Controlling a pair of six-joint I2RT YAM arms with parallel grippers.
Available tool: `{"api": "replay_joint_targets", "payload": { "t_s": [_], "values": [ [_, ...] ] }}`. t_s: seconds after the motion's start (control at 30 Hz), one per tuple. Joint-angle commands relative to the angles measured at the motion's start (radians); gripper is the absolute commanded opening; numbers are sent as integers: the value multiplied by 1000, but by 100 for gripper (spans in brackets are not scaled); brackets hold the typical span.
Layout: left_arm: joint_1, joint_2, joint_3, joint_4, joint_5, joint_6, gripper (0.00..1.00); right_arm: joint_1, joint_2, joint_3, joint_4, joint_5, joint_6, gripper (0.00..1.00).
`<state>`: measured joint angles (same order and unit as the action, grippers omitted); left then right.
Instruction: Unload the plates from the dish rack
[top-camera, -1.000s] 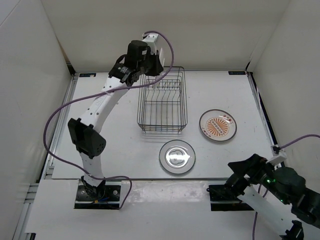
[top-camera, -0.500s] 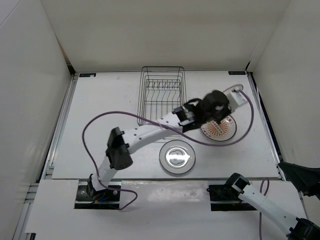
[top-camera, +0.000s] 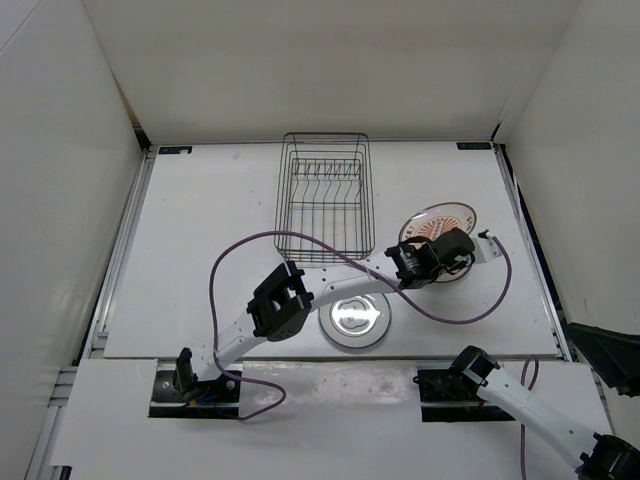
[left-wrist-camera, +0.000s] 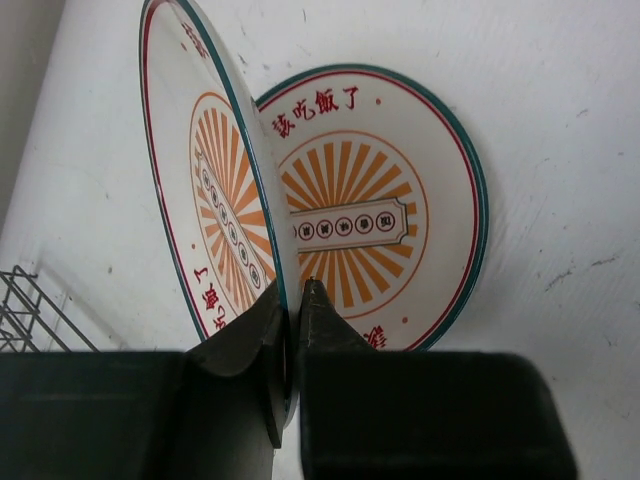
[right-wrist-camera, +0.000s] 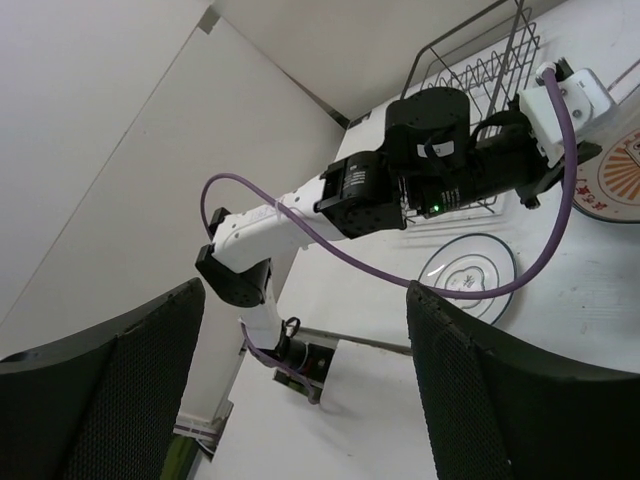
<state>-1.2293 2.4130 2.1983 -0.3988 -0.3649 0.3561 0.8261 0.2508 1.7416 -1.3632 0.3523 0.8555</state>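
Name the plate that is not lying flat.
The orange sunburst plate pinched in the left end effector; its twin and the grey-flower plate lie flat.

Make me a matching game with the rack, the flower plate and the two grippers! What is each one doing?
Things:
1. dish rack
2. grey flower plate
3. left gripper
4. right gripper

States:
A. open, holding nothing
B. lying flat on the table
C. no plates inside
D. shut on the rim of an orange plate

Pairs: 1-C, 2-B, 3-D, 4-A
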Motion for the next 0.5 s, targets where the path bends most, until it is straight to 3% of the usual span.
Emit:
{"api": "replay_joint_targets", "payload": {
  "t_s": [0.0,0.17,0.23,0.47],
  "values": [
    [-38,-52,-5,107,-49,56,1,2,-25,-25,-287,-7,-12,84],
    [-50,-38,-22,117,-62,47,11,2,-36,-43,-286,-7,-6,85],
    [-52,-35,-25,118,-60,35,24,4,-38,-42,-287,-4,-7,85],
    [-59,-29,-31,113,-62,-3,32,1,-44,-27,-289,-4,-6,86]
  ]
}}
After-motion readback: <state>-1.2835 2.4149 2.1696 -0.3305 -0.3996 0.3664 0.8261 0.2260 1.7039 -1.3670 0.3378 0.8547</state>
